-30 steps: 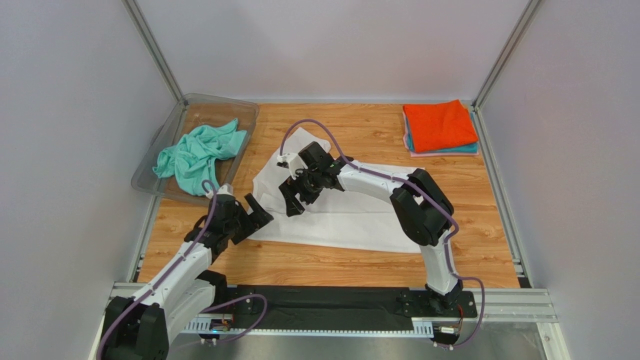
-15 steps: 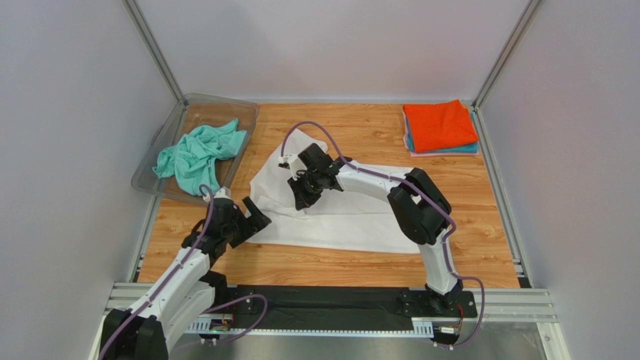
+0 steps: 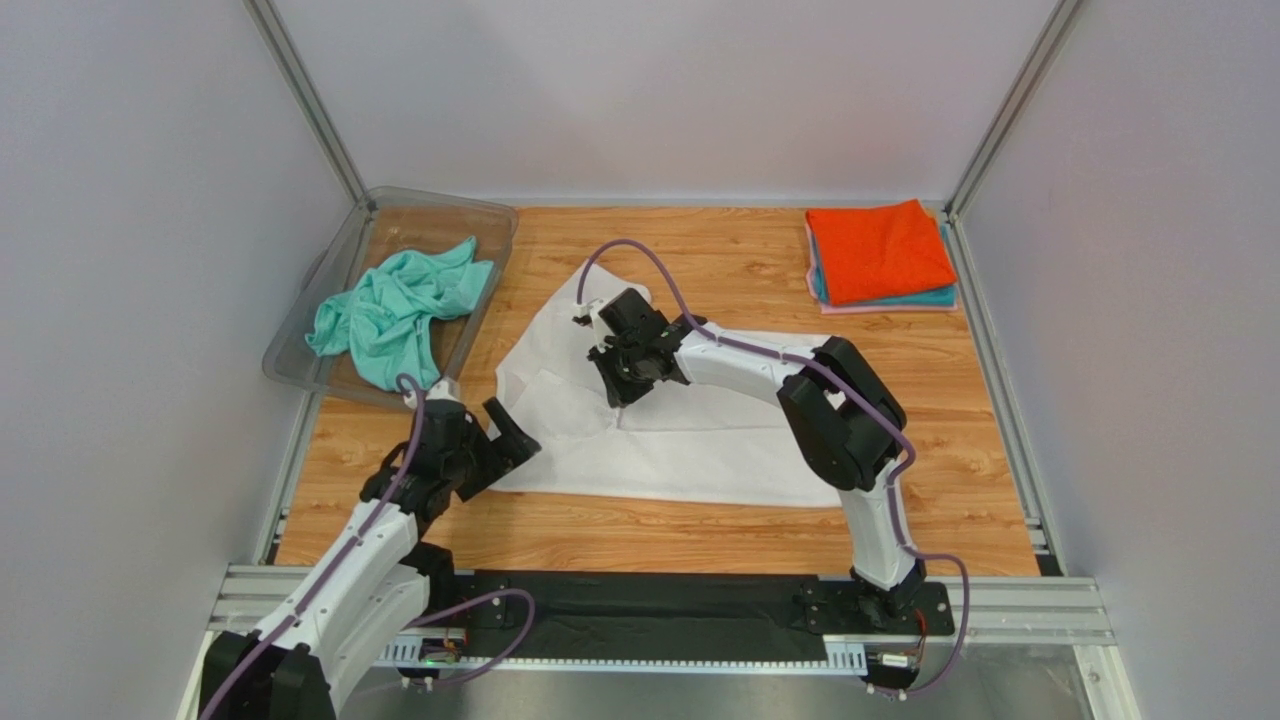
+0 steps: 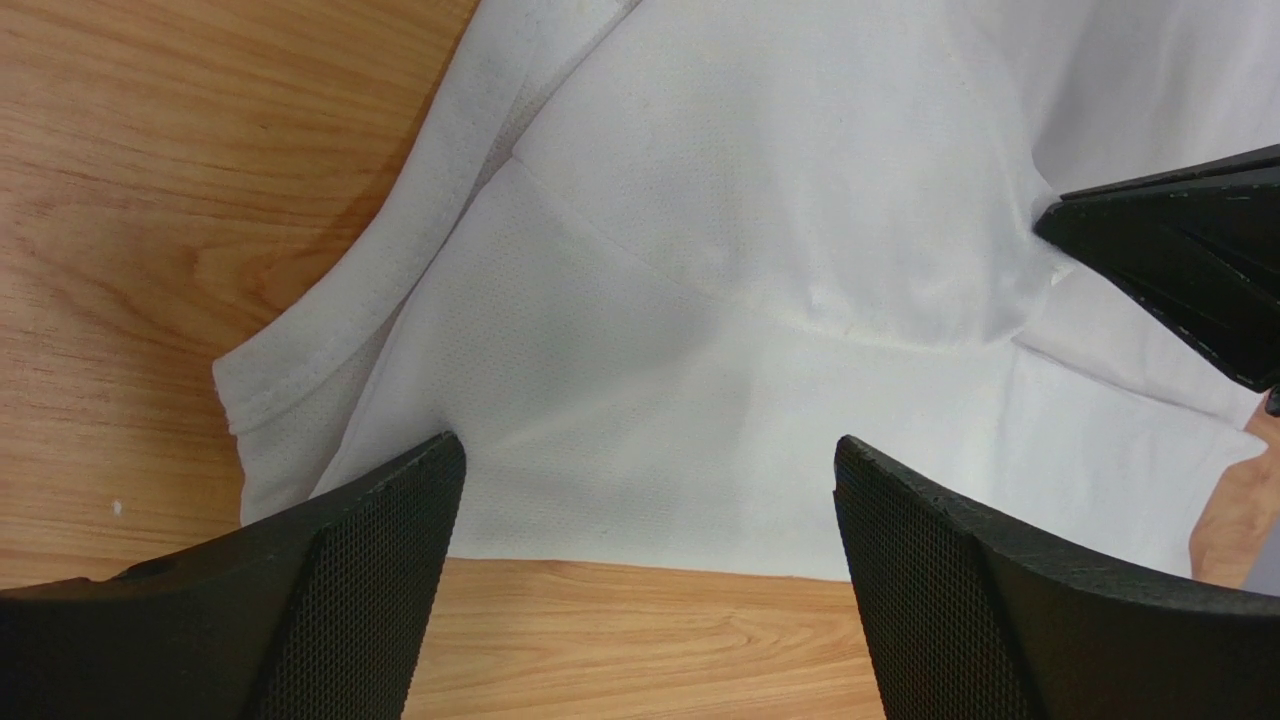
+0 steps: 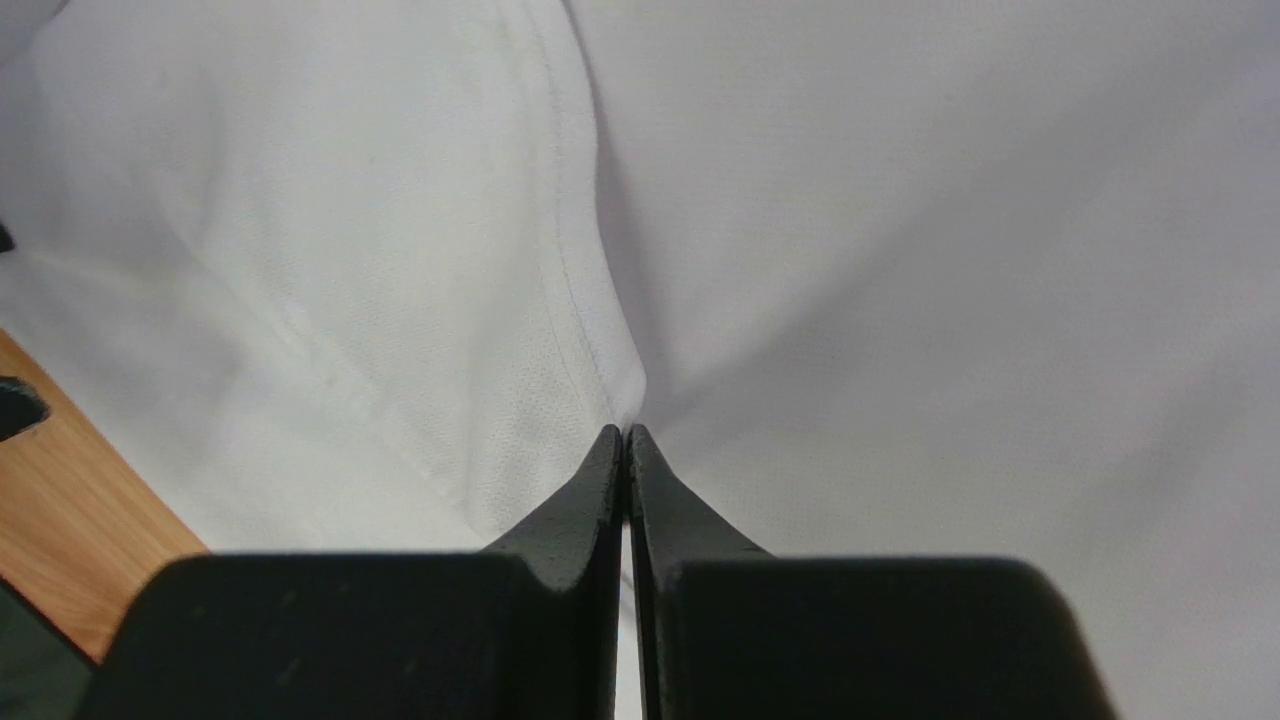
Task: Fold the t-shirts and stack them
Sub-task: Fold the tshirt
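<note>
Since a second ago the right fingers have drawn back toward the far side of the table, taking a fold of the white tee with them. The left fingers have eased a little toward the near edge.

The right fingers are pressed tight together, and the cloth puckers into their tips, so they look clamped on a seam of the white tee. Fabric fills everything around them, with a sliver of table off to one side. The left fingers are spread wide and grip nothing. They hang just above the tee's near left corner, where a hem and sleeve edge lie between them, and bare wood runs along its edge just beside them.

Further out, the white tee lies spread across the middle of the table, rumpled at its left end and flat to the right. Well apart from both pairs of fingers, a green tee sits crumpled in the tray at the far left.

At the far right, a folded orange tee tops a neat pile, with a teal tee showing beneath.

Judging from this, the pile is done and the white tee is only partly folded. The green one is untouched, so two tees remain to fold and stack.
</note>
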